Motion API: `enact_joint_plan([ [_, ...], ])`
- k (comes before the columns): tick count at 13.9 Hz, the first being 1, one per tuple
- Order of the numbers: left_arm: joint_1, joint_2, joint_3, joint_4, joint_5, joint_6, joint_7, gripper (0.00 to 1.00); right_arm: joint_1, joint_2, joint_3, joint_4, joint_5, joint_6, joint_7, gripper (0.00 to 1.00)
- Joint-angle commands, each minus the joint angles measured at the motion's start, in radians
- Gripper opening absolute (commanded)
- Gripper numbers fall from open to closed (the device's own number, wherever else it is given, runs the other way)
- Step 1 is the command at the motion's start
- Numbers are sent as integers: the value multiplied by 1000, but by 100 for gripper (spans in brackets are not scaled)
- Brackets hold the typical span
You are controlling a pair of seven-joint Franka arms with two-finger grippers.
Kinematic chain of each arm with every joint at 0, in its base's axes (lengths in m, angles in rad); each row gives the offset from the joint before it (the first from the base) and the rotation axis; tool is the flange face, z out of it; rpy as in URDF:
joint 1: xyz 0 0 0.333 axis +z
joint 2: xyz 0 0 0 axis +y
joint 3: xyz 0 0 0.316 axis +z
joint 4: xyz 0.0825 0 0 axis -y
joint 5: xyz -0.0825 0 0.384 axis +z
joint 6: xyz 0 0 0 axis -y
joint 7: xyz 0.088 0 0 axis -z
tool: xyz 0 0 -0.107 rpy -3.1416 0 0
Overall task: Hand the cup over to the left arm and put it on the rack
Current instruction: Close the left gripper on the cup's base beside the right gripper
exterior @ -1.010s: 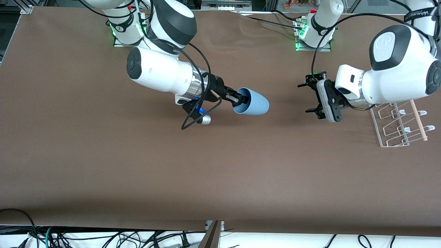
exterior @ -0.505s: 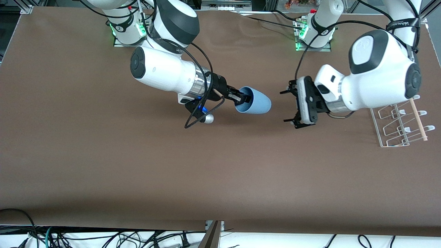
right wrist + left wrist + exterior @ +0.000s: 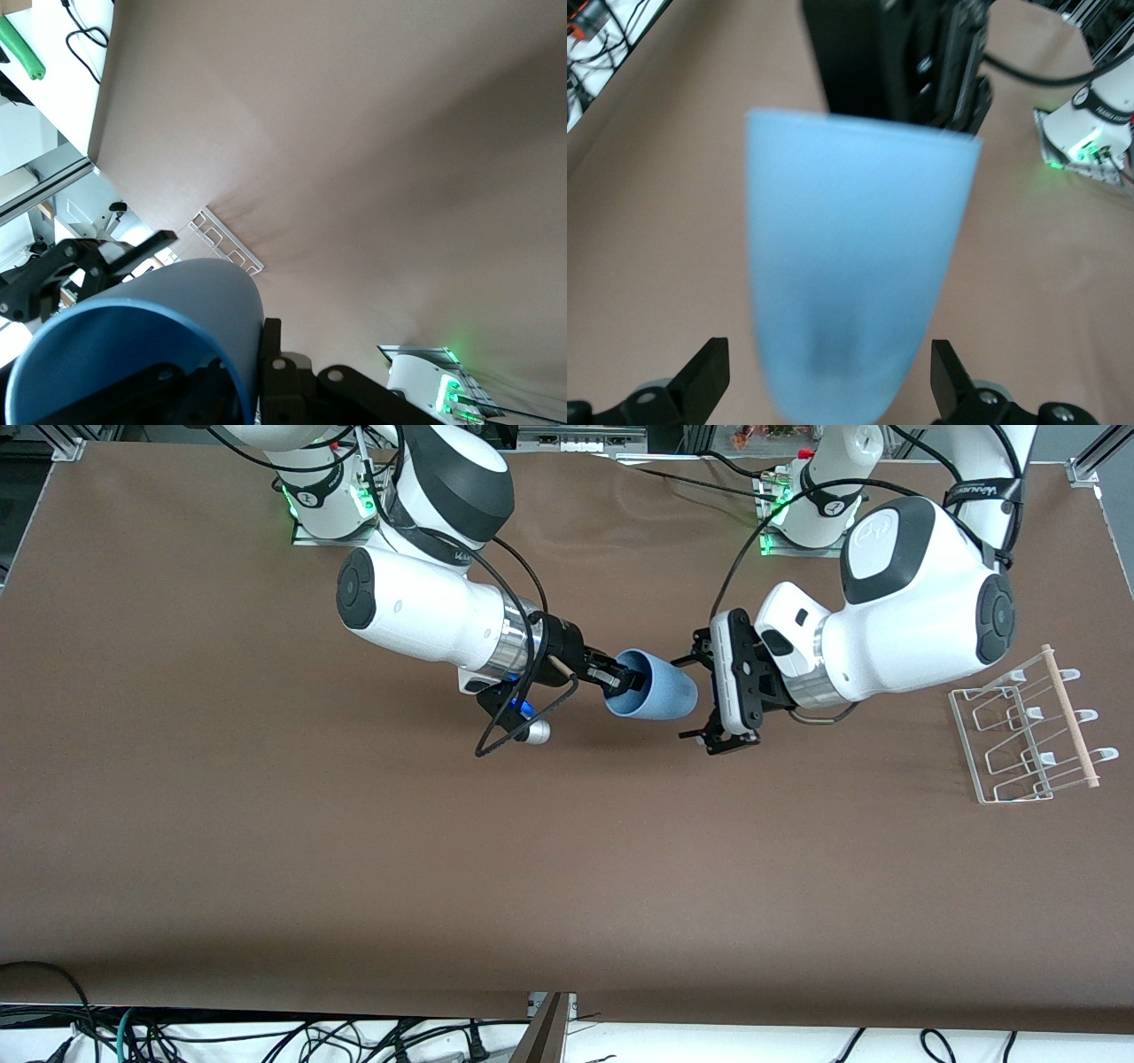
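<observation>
Cup [image 3: 660, 690] | right gripper [image 3: 617, 679] clamps rim | left gripper [image 3: 700, 700] wide | no legible writing

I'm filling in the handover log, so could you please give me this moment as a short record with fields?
stage: handover in mid-air, cup not yet passed
cup: light-blue, lying sideways above the table, rim toward the right arm
right gripper: shut on the cup's rim, one finger inside
left gripper: open, fingers either side of the cup's base, not closed on it
rack: white wire with wooden rod, at the left arm's end of the table, nothing on it
</observation>
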State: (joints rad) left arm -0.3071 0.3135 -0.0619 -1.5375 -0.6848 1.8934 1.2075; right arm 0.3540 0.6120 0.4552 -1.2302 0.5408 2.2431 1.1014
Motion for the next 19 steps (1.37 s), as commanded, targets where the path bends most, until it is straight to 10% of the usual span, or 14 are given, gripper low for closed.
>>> enact_joint_plan([
  [1,-23,19,5,30,-74,9,29,100,19,15,-1,29,14,12,14,0],
  [2,-23,19,5,30,-78,9,36,91,19,15,-1,29,14,12,14,0],
  [3,-23,16,5,30,-79,7,46,29,19,15,-1,29,14,13,14,0],
  [5,-18,15,5,28,-84,6,49,10,19,15,-1,29,14,16,14,0],
  [11,-9,15,7,27,-78,-22,53,10,7,9,-3,31,14,18,29,0],
  [13,8,10,8,27,-70,-72,55,10,-12,2,-6,31,14,15,32,94],
  [19,34,-2,11,28,-70,-108,53,6,-119,-132,-59,28,-7,-150,26,100],
])
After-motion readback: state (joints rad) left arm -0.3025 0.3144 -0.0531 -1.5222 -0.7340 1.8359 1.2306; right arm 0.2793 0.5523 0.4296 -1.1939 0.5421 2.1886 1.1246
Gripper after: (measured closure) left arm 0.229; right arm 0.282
